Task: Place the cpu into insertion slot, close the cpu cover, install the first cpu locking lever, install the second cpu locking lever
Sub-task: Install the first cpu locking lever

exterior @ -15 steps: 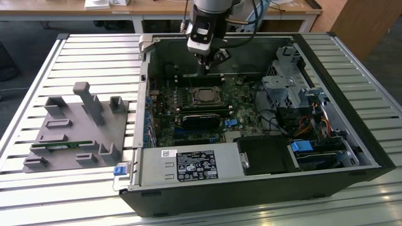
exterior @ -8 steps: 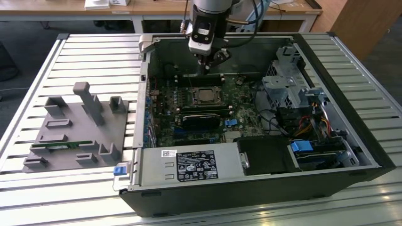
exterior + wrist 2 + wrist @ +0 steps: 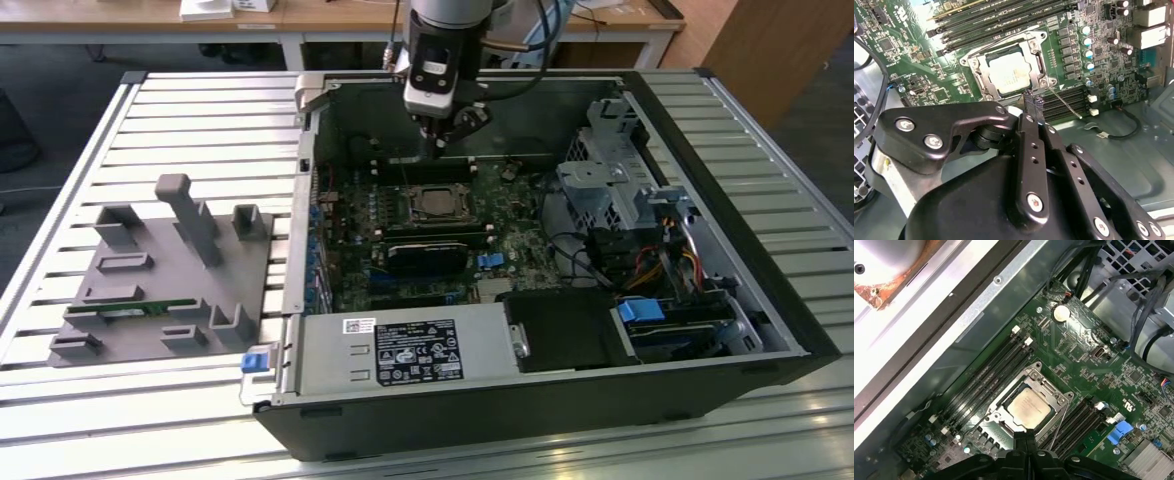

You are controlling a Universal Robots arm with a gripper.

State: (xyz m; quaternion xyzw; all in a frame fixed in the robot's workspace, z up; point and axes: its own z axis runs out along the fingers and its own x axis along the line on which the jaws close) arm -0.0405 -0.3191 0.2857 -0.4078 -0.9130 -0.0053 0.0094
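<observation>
Second wrist view: claw (pinched together) beside cpu cover rim.

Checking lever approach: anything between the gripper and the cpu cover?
Nothing visible. The gripper, fingers shut, sits at the edge of the cpu cover; a thin wire lever sticks out beside it, not between.

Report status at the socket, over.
Gripper shut, tips beside cpu cover. Cover down over seated cpu. One locking lever sticking out loose by the tips.
</observation>
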